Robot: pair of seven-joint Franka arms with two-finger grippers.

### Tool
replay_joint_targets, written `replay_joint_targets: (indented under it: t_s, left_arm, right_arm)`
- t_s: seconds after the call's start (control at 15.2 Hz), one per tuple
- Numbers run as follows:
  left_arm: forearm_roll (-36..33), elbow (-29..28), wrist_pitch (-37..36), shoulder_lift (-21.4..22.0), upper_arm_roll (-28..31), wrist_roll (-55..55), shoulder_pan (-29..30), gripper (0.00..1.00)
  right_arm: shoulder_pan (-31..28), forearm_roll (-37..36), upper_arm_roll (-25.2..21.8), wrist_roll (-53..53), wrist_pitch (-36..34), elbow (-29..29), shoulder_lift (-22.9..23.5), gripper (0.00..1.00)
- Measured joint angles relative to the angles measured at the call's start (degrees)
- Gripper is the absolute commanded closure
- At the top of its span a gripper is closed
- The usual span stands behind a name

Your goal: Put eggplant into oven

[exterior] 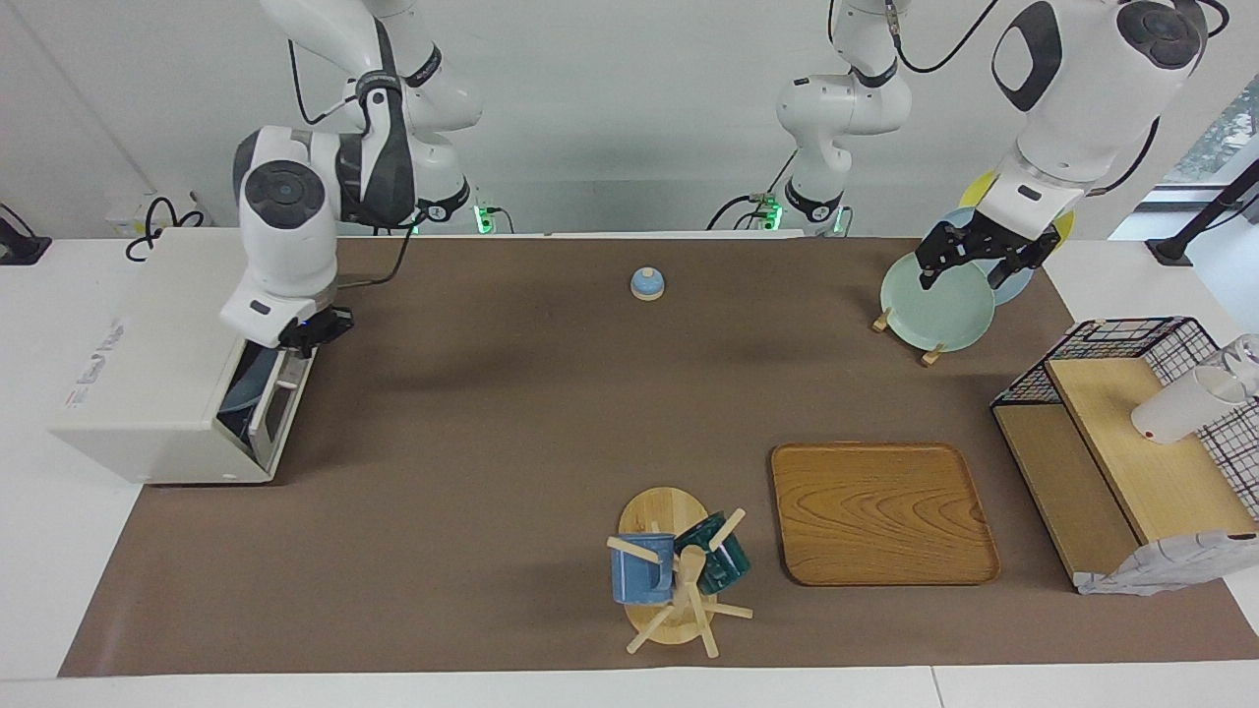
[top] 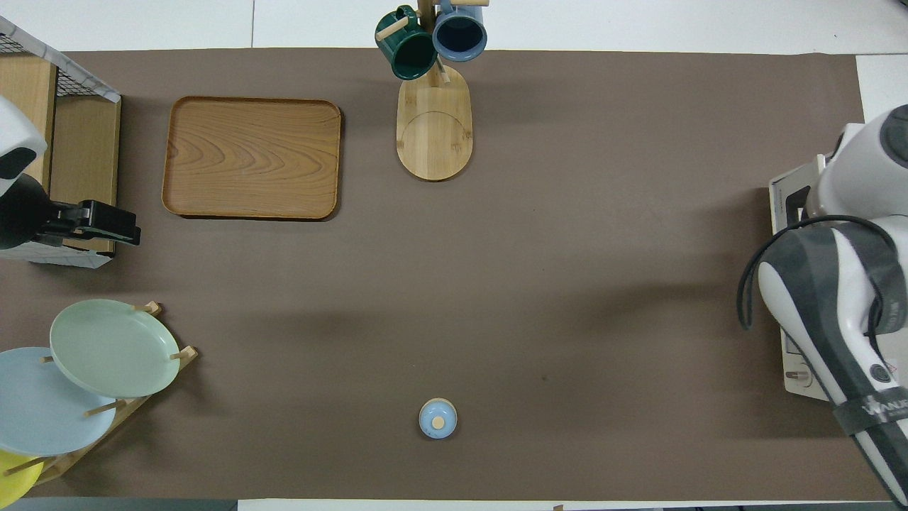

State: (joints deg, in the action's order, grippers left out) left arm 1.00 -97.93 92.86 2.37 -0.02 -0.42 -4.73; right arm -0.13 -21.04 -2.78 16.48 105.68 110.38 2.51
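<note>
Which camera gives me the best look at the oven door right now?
The facing view. There the oven door stands nearly shut, a narrow gap showing the blue plate inside, with the right claw at its top edge. In the overhead view the right arm covers most of the oven; only the door's edge shows.

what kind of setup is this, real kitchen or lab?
Likely a robot lab bench staged as a kitchen: two arms mounted at a plain table with a brown mat, plus props such as a toaster oven, plate rack and mug tree.
</note>
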Motion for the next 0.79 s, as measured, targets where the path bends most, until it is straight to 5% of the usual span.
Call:
replay_joint_targets:
  t_s: [0.26,0.53,0.59,0.66,0.79]
  left_arm:
    - [0.00,0.00,0.00,0.00,0.00,0.00,0.00,0.00]
    - [0.00,0.00,0.00,0.00,0.00,0.00,0.00,0.00]
    - [0.00,0.00,0.00,0.00,0.00,0.00,0.00,0.00]
    - [0.00,0.00,0.00,0.00,0.00,0.00,0.00,0.00]
    - [0.00,0.00,0.00,0.00,0.00,0.00,0.00,0.00]
  right_arm:
    - [-1.11,7.87,-0.43,0.43,-7.97,-5.92,-0.27,0.79]
    - [-0.97,11.78,-0.16,0.43,-21.30,-18.45,-1.26,0.78]
    - [-0.93,12.15,-0.01,0.43,-23.17,-20.46,-1.34,0.62]
    - [-0.89,13.30,0.12,0.21,-24.53,-21.54,-1.31,0.01]
    - [-1.00,16.52,0.05,-2.12,-25.65,-21.75,-1.07,0.00]
